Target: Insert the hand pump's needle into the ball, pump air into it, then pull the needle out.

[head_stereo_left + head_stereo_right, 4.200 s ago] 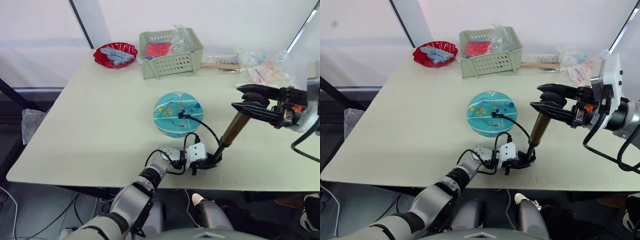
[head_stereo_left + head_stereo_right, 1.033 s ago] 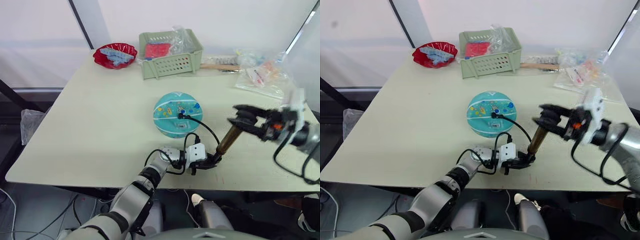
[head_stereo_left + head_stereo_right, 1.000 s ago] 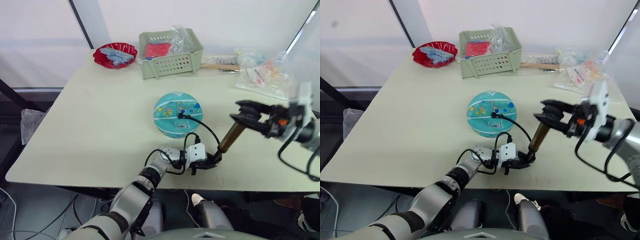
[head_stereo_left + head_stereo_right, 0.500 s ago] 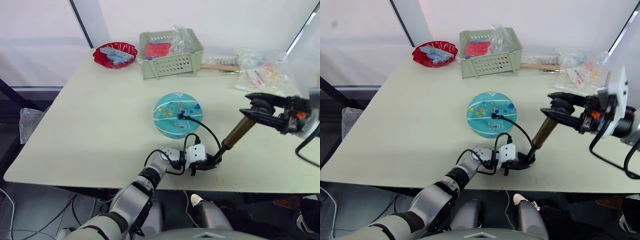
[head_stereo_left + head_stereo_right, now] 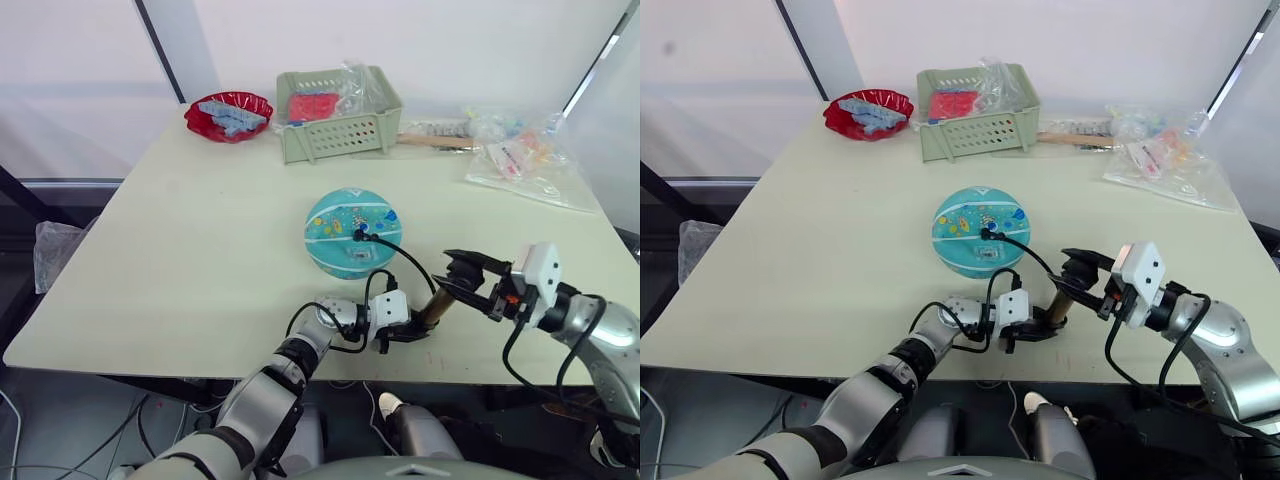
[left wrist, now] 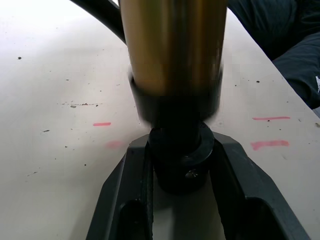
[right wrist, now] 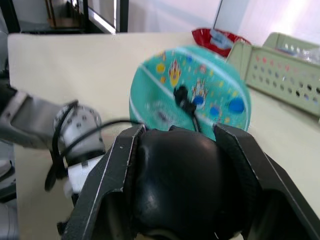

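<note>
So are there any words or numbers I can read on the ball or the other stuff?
None can be read.
Ball: a white label and small coloured prints, too small to read.
Bags at the table's far right: bits of print, too blurred to read.
Pump: bare brass barrel, no writing seen.
Table: short red marks, not letters.

Silver-grey arms, white wrist blocks, looping black cables, black jaws.

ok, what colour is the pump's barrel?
Brass-gold, with black end caps. The hand pump shows it best in the left wrist view.
</note>
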Robot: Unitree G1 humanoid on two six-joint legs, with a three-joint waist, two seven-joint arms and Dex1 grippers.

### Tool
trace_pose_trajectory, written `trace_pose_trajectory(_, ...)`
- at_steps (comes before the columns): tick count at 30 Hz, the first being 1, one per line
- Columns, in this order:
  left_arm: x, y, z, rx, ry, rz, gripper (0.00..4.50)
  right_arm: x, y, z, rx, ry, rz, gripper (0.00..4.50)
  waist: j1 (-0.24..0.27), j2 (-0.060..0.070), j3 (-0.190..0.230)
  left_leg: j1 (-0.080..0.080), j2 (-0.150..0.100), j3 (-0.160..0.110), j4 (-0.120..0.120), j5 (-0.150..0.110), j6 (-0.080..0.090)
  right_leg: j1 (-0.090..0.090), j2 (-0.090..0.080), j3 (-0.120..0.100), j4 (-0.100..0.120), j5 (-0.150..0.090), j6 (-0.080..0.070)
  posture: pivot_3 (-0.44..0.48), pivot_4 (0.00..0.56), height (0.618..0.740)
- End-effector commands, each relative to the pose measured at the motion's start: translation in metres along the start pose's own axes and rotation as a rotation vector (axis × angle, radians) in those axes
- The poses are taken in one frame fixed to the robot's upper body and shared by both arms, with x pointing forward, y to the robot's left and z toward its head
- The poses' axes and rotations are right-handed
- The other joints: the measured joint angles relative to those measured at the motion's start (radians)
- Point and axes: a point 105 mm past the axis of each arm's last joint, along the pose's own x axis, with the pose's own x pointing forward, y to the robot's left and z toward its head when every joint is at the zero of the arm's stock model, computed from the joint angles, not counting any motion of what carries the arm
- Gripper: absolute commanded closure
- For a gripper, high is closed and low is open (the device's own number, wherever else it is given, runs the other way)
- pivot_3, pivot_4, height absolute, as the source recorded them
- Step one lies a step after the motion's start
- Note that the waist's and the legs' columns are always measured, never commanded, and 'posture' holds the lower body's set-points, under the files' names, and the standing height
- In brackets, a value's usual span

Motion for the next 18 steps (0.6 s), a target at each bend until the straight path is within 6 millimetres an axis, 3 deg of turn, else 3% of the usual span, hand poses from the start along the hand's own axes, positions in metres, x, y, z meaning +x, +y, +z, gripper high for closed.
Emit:
trace_pose_trajectory(1,-0.01,-0.044,-0.056,-0.138,0.2,-0.127,3.42,-0.009,-0.013,-0.005,-0.004,0.05,-0.045,2.71,0.0,0.001,0.0,0.002,0.0,0.0,-0.002,0.0,0.0,0.001,0.0,0.001,0.0,0.0,0.0,0.0,0.15,0.736)
trace_pose_trajectory(9,-0.01,-0.047,-0.058,-0.142,0.199,-0.131,3.42,-0.024,-0.034,0.066,-0.062,-0.081,-0.035,2.71,0.005,0.009,0.01,0.0,-0.002,0.0,-0.002,0.0,0.0,0.0,-0.001,0.001,-0.001,0.0,0.0,0.0,0.15,0.736)
trace_pose_trajectory(18,-0.01,-0.046,-0.057,-0.139,0.202,-0.132,3.42,-0.042,-0.049,0.138,-0.041,-0.164,-0.027,2.71,0.005,0.008,0.014,-0.001,-0.002,0.0,-0.002,0.0,0.0,0.0,-0.002,0.0,-0.001,0.0,0.0,0.0,0.15,0.736)
